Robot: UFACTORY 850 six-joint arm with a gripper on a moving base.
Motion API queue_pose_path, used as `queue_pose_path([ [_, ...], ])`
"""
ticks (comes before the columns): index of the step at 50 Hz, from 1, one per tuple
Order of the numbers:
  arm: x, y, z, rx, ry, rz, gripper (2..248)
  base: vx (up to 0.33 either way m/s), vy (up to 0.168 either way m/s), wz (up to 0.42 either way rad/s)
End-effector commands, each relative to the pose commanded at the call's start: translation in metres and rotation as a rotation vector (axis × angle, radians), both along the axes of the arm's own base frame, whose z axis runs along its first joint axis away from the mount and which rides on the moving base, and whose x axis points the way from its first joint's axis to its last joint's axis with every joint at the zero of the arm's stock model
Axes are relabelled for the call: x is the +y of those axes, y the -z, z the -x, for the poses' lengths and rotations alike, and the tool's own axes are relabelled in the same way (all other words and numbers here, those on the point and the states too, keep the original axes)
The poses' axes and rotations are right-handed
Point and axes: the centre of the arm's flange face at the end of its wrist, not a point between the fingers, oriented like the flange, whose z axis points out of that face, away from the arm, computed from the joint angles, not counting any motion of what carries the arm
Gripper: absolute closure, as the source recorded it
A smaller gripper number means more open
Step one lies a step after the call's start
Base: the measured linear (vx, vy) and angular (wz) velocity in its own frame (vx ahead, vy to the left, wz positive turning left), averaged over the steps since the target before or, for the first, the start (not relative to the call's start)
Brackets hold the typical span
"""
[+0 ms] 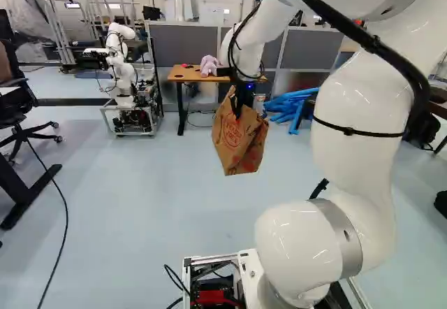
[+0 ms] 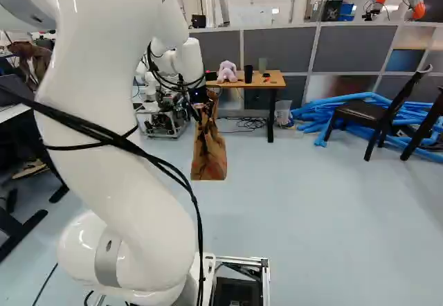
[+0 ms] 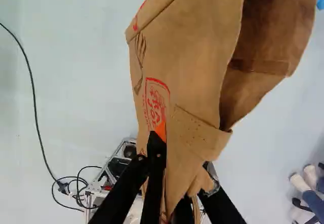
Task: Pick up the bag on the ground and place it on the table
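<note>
My gripper [image 1: 243, 102] hangs from the arm in the left base view, with the brown paper bag [image 1: 236, 140] below it, off the floor. In the right base view the bag [image 2: 209, 155] hangs nearly upright, its side towards the camera. The wrist view shows my gripper [image 3: 183, 164] shut on the crumpled paper of the bag [image 3: 190, 67], whose open folds spread ahead of the fingers. The wooden table [image 2: 274, 79] stands farther back, beyond the bag, and part of it is behind the arm in the left base view.
On the table are a pink plush toy [image 2: 227, 71] and a dark cup [image 2: 248, 74]. Blue tubes [image 2: 325, 111] and a black chair [image 2: 367, 111] are right of it. Another robot [image 1: 121, 71] stands left of the table; an office chair [image 1: 19, 110] is at the far left.
</note>
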Motion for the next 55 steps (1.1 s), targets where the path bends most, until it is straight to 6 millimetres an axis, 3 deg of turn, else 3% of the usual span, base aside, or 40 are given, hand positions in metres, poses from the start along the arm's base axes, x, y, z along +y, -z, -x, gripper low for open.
queue_pose_path([
  [55,-0.002,-0.079,0.008,0.018,0.003,0.001,229,0.000,0.000,0.000],
])
